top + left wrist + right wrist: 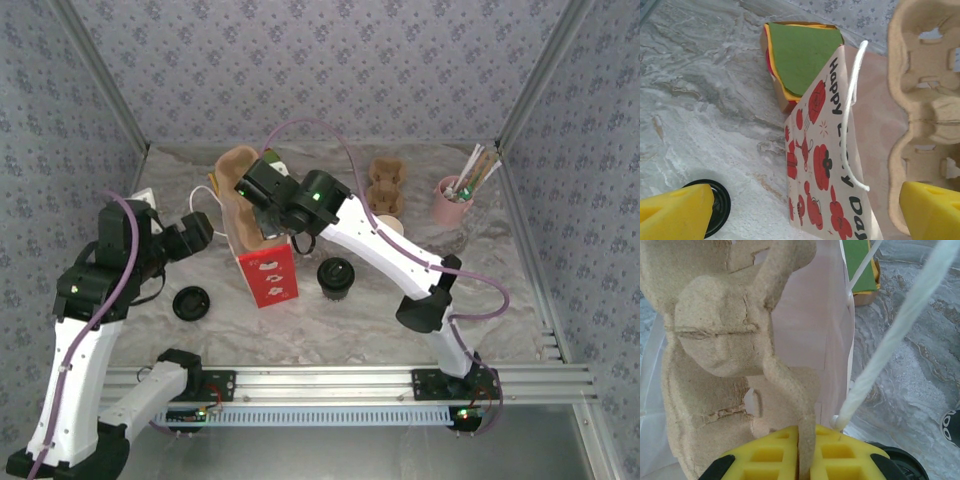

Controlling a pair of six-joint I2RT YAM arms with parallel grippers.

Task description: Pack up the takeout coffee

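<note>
Printed bag (pixel 825 165), pulp carrier (pixel 910 85)

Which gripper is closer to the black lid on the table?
Left. The left gripper is open near the lid, beside the bag; the right gripper is farther, pinching the cardboard carrier at the bag's mouth.

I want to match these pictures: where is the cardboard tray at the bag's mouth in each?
Top: tray left of centre, poking from the bag.
Left wrist: tray at the right edge, beside the bag.
Right wrist: tray across the left half, pinched in the right tool.
Shared landmark: the bag's white cord.
</note>
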